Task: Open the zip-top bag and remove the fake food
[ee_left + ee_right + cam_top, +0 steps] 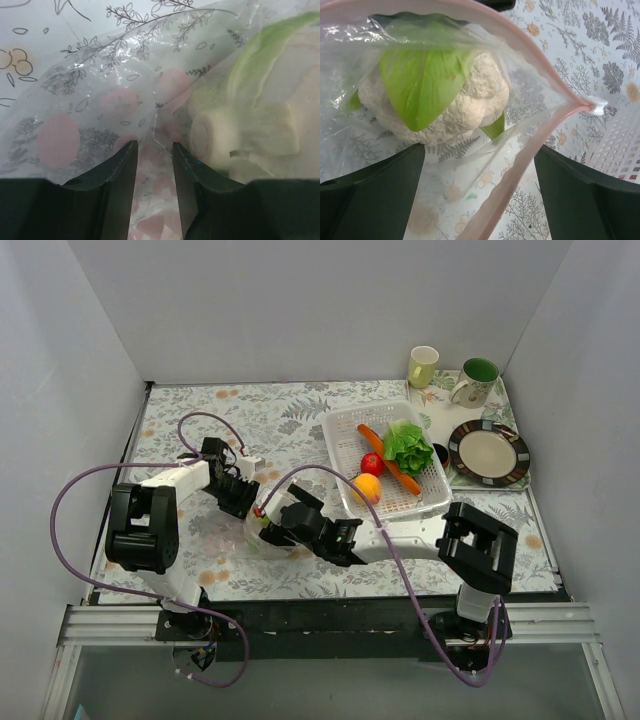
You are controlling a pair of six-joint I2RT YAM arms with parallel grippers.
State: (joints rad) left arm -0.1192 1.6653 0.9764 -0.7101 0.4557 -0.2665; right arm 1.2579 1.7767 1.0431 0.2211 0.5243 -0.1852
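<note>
1. The right wrist view shows the clear, crinkly zip-top bag [530,95] with its pink-stripped mouth gaping and a whitish toy cauliflower [470,100] with green leaves inside. The right gripper [479,155] is spread wide, and the mouth's lower lip runs between its fingers.
2. Only the left wrist view shows the left gripper [154,145] partly open, with a gap between its fingers at the bag's film beside the cauliflower.
3. The top view places the bag just left of the white perforated plastic basket [345,425], between both grippers. The basket holds the leafy green lettuce [408,445], a long orange piece [392,468], a red round piece [372,463] and an orange-yellow fruit [367,487].

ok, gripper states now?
Left gripper: narrow gap at the zip-top bag, grip cannot be told.
Right gripper: open wide, holding nothing.
</note>
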